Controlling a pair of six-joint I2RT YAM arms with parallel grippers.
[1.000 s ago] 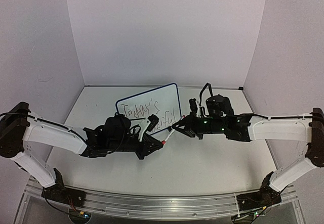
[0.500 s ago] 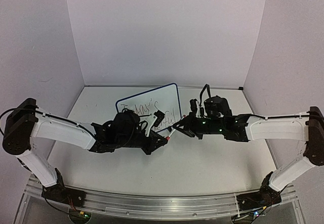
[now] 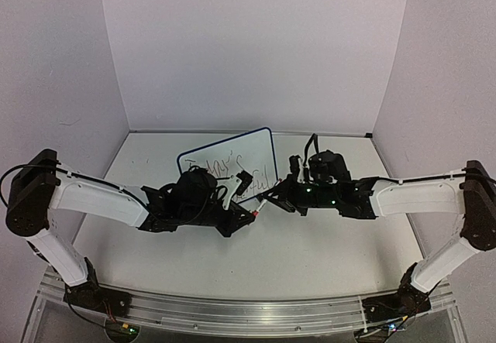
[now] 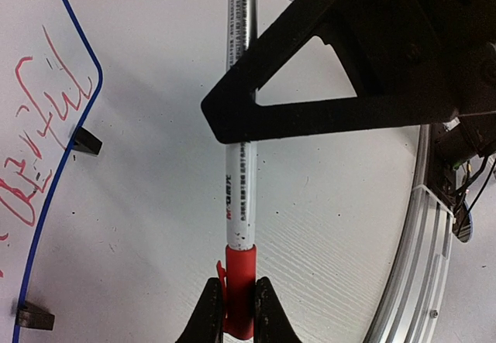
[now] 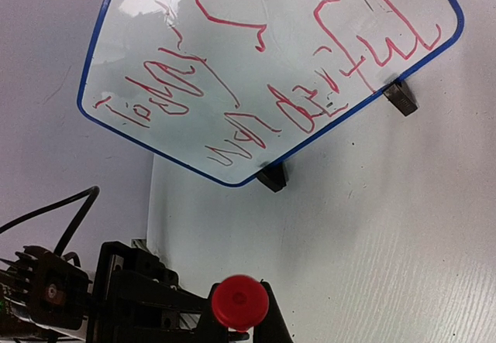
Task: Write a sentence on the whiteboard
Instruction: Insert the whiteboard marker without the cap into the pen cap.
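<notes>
- Jaws first, top view: the left jaws and right jaws meet tip to tip over the worktop [image 3: 310, 250], the marker [image 3: 262, 204] bridging them. The whiteboard [image 3: 249, 145] stands just beyond both, with the sentence [image 3: 221, 169] on its near face.
- Left wrist view: the left jaws are pinched narrow on the red cap [image 4: 239, 281]. One right finger [image 4: 310, 87] crosses the white barrel further out, apparently gripping it. The board's edge lies off to the left of the jaws, on a small black foot [image 4: 87, 142].
- Right wrist view: the marker's red end [image 5: 240, 303] sits at the right jaws, and the board faces them from ahead.
- Judgement: the board looks light and stiff, and likely to skid or tip on its feet. It is best held by the frame, since the ink probably smears.
</notes>
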